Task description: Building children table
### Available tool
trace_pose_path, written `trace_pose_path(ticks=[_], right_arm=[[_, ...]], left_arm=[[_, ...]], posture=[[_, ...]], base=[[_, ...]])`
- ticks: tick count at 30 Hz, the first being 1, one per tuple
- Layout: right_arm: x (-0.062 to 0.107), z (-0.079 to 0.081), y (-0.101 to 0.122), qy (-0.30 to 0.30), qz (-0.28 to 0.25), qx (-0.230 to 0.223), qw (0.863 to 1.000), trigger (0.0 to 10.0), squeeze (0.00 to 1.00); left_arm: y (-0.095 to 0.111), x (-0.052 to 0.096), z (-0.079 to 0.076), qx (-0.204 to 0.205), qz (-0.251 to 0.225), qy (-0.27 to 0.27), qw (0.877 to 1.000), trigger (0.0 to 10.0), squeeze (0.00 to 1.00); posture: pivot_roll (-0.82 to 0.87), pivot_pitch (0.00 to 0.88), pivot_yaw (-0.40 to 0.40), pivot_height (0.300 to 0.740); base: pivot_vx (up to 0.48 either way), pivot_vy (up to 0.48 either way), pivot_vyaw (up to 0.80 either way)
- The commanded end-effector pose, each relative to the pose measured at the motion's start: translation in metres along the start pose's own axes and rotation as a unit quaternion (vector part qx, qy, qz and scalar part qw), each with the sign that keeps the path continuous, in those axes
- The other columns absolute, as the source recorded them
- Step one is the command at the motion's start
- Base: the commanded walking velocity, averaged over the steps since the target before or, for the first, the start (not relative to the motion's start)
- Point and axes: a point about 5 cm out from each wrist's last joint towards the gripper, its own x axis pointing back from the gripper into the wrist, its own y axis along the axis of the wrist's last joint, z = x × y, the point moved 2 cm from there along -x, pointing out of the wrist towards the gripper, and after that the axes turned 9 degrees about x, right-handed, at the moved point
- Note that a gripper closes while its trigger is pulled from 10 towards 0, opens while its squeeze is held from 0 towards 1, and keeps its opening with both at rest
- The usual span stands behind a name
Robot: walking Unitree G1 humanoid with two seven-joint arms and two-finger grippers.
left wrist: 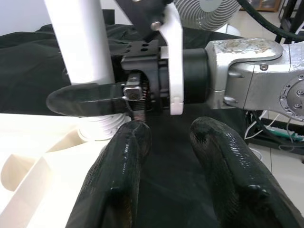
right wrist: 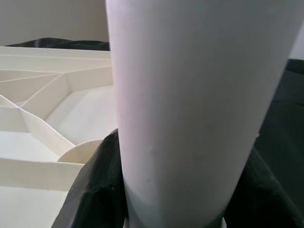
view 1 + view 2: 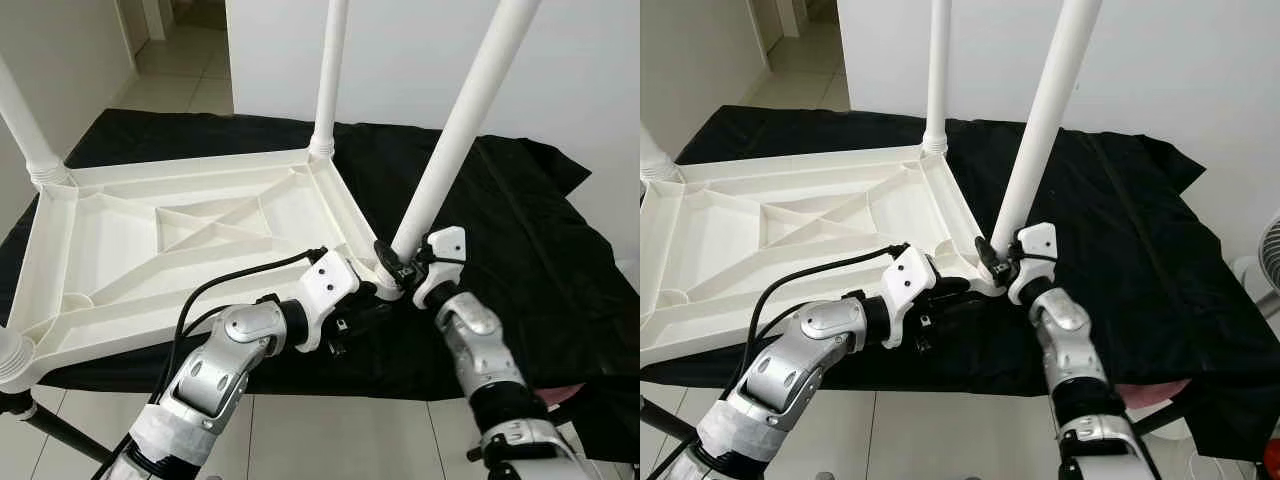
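Observation:
A white plastic children's table (image 3: 180,172) lies upside down on a black cloth. White legs stand at its far right corner (image 3: 330,70) and far left corner (image 3: 25,130). A third leg (image 3: 460,120) leans to the right over the near right corner. My right gripper (image 3: 395,262) is shut on that leg just above its threaded base, and its black fingers (image 2: 92,185) wrap the leg (image 2: 190,95). My left gripper (image 3: 372,300) lies low beside the same corner. It is open over the cloth, its fingers (image 1: 118,166) apart with nothing between them.
The black cloth (image 3: 540,250) covers the work surface and hangs past its near edge. A threaded leg base sits at the table's near left corner. A fan (image 3: 1265,255) stands at the right. Tiled floor lies below, white wall behind.

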Motion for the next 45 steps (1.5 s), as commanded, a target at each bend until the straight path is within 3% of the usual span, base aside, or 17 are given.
trace_pose_path(ticks=[1,2,6,8,9,14,20,21,23,24,32,34,38,40,42,45], right_arm=[[0.006,0.005,-0.017,-0.017,0.044,-0.014,0.999,10.0,0.00],[0.006,0.005,-0.017,-0.017,0.044,-0.014,0.999,10.0,0.00],[0.013,0.005,-0.016,-0.140,0.071,-0.022,0.987,10.0,0.00],[0.013,0.005,-0.016,-0.140,0.071,-0.022,0.987,10.0,0.00],[0.017,0.012,-0.015,-0.175,0.077,-0.031,0.981,10.0,0.00],[0.020,0.020,-0.013,-0.208,0.078,-0.036,0.974,10.0,0.00],[0.017,0.026,-0.006,-0.197,0.069,-0.048,0.977,10.0,0.00],[0.017,0.024,-0.004,-0.195,0.061,-0.048,0.978,10.0,0.71],[0.017,0.022,-0.003,-0.195,0.056,-0.047,0.978,10.0,0.71],[0.016,0.023,0.001,-0.180,0.045,-0.036,0.982,10.0,1.00],[0.016,0.021,0.006,-0.140,0.032,-0.039,0.989,10.0,1.00],[0.016,0.017,0.007,-0.134,0.028,-0.025,0.990,10.0,1.00],[0.015,0.008,0.006,-0.064,0.026,0.001,0.998,10.0,1.00],[0.015,0.008,0.006,-0.064,0.026,0.001,0.998,10.0,1.00],[0.013,0.004,0.005,-0.020,0.023,0.013,0.999,10.0,0.00],[0.010,0.001,0.005,0.020,0.020,0.027,0.999,10.0,0.00]], left_arm=[[-0.004,-0.001,0.002,-0.001,0.007,0.013,1.000,10.0,0.00],[-0.004,-0.001,0.002,-0.001,0.007,0.013,1.000,10.0,0.00],[-0.004,0.003,0.007,-0.008,0.010,0.018,1.000,10.0,0.00],[-0.004,0.003,0.007,-0.008,0.010,0.018,1.000,10.0,0.00],[-0.004,0.004,0.010,-0.010,0.011,0.024,1.000,10.0,0.00],[-0.004,0.005,0.012,-0.010,0.010,0.027,1.000,10.0,0.00],[-0.002,0.006,0.013,-0.009,0.009,0.028,1.000,10.0,0.00],[-0.001,0.006,0.013,-0.009,0.008,0.028,1.000,10.0,0.00],[-0.001,0.006,0.014,-0.009,0.007,0.029,1.000,10.0,0.00],[0.000,0.005,0.014,-0.010,0.006,0.030,0.999,10.0,0.00],[0.001,0.006,0.016,-0.013,0.004,0.031,0.999,10.0,0.00],[0.001,0.006,0.016,-0.013,0.004,0.031,0.999,10.0,0.00],[0.001,0.007,0.016,-0.013,0.004,0.033,0.999,10.0,0.00],[0.001,0.007,0.016,-0.013,0.004,0.033,0.999,10.0,0.00],[0.001,0.006,0.017,-0.013,0.004,0.033,0.999,10.0,0.00],[0.002,0.005,0.016,-0.014,0.003,0.033,0.999,10.0,0.00]], posture=[[0.01,0.000,-0.058,0.740],[0.01,0.000,-0.058,0.740],[0.00,0.000,-0.072,0.740],[0.00,0.000,-0.072,0.740],[0.01,0.000,-0.078,0.740],[0.01,0.000,-0.077,0.740],[0.01,0.012,-0.071,0.740],[0.01,0.013,-0.071,0.740],[0.01,0.013,-0.071,0.740],[0.01,0.009,-0.071,0.740],[0.01,0.005,-0.072,0.740],[0.01,0.004,-0.073,0.740],[0.02,0.002,-0.073,0.740],[0.02,0.002,-0.073,0.740],[0.02,0.000,-0.073,0.740],[0.02,0.000,-0.075,0.740]], base=[[0.000,0.000,0.00],[0.000,0.000,0.00],[0.000,0.000,0.00],[0.000,0.000,0.00],[0.000,0.000,0.00],[0.000,0.000,0.00],[0.000,0.000,0.00],[0.000,0.000,0.00],[0.000,0.000,0.00],[0.000,0.000,0.00],[0.000,0.000,0.00],[0.000,0.000,0.00],[0.000,0.000,0.00],[0.000,0.000,0.00],[0.000,0.000,0.00],[0.000,0.000,0.00]])
